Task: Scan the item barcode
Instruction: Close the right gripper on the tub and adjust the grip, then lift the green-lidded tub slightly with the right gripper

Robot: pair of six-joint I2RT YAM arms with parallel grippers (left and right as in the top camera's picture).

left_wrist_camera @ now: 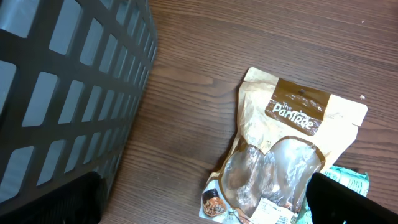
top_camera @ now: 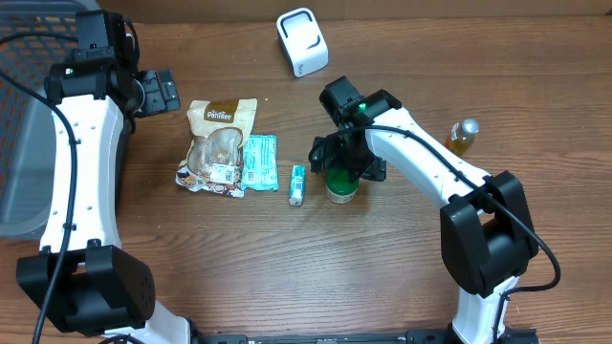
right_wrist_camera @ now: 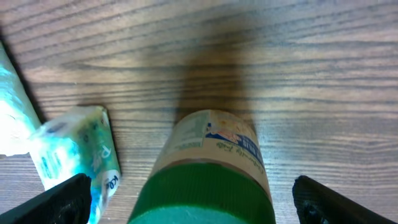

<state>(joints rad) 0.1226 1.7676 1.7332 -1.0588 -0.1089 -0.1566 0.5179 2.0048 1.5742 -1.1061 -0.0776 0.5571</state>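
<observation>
Field notes:

- We are taking the green-capped jar (right_wrist_camera: 214, 149) as the item. It is standing upright on the counter (top_camera: 287, 268), just beside a small tube (top_camera: 297, 185).
- The right end effector (top_camera: 346, 164) is hovering directly above the jar. Its fingers (right_wrist_camera: 53, 202) are spread wide on either side and clear of the cap, which we are judging as lined up for a grasp.
- The white scanner (top_camera: 302, 42) is sitting well apart, so the jar will likely need carrying over to it.
- The left end effector (top_camera: 161, 91) is also spread and holding nothing. It is hanging beside the basket (left_wrist_camera: 62, 93), near the snack pouch (left_wrist_camera: 292, 143), out of the way.
- Hard to see: from overhead the arm is covering most of the jar. In the wrist view the label is blurred and only partly showing, and we are finding no barcode on it.
</observation>
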